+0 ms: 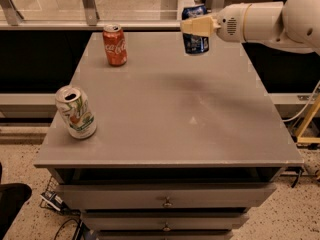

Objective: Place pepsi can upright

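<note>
at the left front of the bench (165, 119) a white and green can (75, 112) stands upright, well apart from the action. further back and to the right a red coca-cola can (115, 45) also stands upright, near the far edge. right of that, over the far part of the bench, is the pepsi can (196, 45). the gripper (192, 26) has closed across its middle, one cream finger lying over its front, with the arm reaching in from the right. the can's long axis runs close to vertical, top end up, leaning only slightly. it hangs well above the surface, clear of any contact. so the coming move looks like a straight lowering onto the free surface beneath, keeping that axis vertical.
</note>
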`<state>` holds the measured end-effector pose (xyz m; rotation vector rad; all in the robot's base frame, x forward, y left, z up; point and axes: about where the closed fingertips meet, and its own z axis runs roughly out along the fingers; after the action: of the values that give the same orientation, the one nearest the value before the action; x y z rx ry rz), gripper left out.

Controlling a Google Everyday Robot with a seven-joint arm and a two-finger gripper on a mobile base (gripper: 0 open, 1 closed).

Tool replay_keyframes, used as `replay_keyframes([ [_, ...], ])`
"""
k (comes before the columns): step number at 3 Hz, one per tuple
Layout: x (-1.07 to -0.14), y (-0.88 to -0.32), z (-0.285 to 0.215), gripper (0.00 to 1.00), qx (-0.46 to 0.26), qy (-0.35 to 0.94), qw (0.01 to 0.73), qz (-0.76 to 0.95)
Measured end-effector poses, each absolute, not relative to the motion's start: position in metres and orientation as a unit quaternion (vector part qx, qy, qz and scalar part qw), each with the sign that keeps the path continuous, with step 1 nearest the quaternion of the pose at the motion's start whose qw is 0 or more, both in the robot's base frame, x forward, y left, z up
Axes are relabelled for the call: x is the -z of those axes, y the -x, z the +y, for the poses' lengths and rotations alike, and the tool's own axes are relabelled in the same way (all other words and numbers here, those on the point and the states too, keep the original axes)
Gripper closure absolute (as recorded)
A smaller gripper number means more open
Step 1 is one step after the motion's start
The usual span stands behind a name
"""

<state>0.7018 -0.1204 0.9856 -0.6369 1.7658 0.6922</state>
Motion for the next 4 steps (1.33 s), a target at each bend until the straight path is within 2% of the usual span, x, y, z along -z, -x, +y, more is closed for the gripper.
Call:
replay_keyframes([
  [2, -0.963, -0.705, -0.123, 1.0, -0.311, 0.249, 0.549, 0.735],
  [4, -0.937, -0.683, -0.119, 1.0, -0.351, 0.324, 0.595, 0.646],
])
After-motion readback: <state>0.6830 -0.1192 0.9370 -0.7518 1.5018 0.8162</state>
